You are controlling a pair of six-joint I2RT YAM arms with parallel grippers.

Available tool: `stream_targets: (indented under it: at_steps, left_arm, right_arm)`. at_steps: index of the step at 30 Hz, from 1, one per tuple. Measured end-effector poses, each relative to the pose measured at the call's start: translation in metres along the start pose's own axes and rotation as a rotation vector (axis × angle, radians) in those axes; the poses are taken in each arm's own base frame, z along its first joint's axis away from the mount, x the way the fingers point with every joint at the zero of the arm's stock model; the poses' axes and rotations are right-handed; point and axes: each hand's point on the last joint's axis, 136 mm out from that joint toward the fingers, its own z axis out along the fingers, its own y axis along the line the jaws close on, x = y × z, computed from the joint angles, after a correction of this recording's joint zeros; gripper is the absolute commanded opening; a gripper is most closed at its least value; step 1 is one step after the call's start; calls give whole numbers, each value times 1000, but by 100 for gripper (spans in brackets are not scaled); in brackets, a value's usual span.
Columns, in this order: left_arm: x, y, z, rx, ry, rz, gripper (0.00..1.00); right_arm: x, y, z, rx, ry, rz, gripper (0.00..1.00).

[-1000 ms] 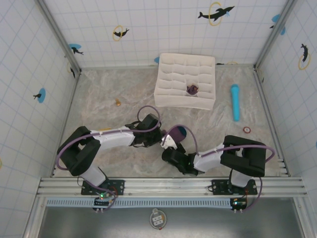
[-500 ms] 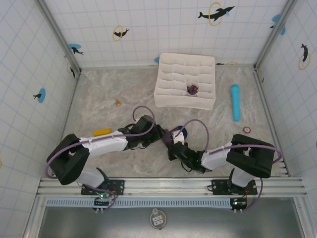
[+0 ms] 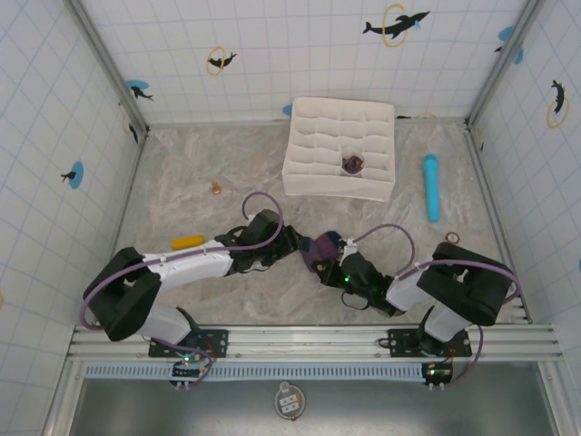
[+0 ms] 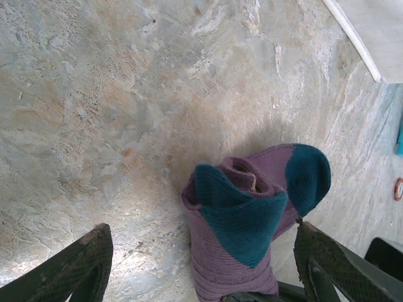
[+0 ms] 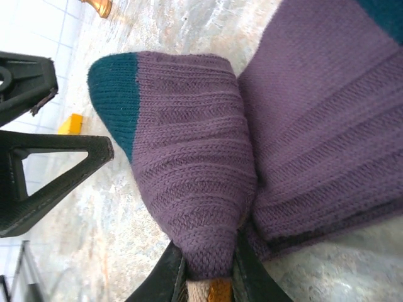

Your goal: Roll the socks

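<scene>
The socks (image 4: 234, 234) are a purple ribbed bundle with dark teal patches, partly rolled, standing on the marble tabletop near the middle (image 3: 320, 249). My left gripper (image 4: 201, 255) is open, its two dark fingers (image 4: 85, 264) standing either side of the bundle with gaps. My right gripper (image 5: 208, 277) is shut on the lower end of the socks (image 5: 189, 157), where a bit of tan and orange fabric shows between the jaws. The left fingers (image 5: 60, 170) appear at the left of the right wrist view. In the top view both grippers meet at the bundle, left gripper (image 3: 292, 245), right gripper (image 3: 338, 265).
A white compartment box (image 3: 313, 136) stands at the back with a purple rolled bundle (image 3: 352, 164) in one cell. A light blue cylinder (image 3: 430, 186) and a red ring (image 3: 452, 238) lie to the right. A yellow piece (image 3: 187, 242) and a small orange piece (image 3: 216, 188) lie left.
My left gripper has opened and let go of the socks. The right gripper has turned roughly in place while staying shut on the bundle.
</scene>
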Motion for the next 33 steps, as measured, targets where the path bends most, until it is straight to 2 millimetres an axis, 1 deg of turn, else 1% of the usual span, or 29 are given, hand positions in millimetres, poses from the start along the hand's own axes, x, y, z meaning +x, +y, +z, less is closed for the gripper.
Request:
stream_targets:
  at_steps: [4, 9, 16, 19, 28, 29, 33]
  left_arm:
    - [0, -3, 3, 14, 3, 3, 68]
    - [7, -5, 9, 31, 24, 35, 61]
    - [27, -10, 18, 50, 71, 95, 58]
    - [30, -9, 21, 52, 77, 100, 57]
    - [33, -1, 39, 35, 85, 99, 55]
    - [33, -2, 41, 35, 86, 100, 54]
    - [33, -6, 48, 41, 91, 111, 44]
  right_arm:
    - [1, -5, -5, -27, 24, 103, 0]
    - [0, -6, -4, -45, 55, 170, 0]
    - [-1, -3, -1, -66, 94, 211, 0]
    - [-2, -2, 0, -69, 107, 219, 0]
    - [-3, -2, 1, -70, 139, 234, 0]
    - [-4, -2, 1, -70, 141, 236, 0]
    - [-4, -3, 0, -74, 150, 238, 5]
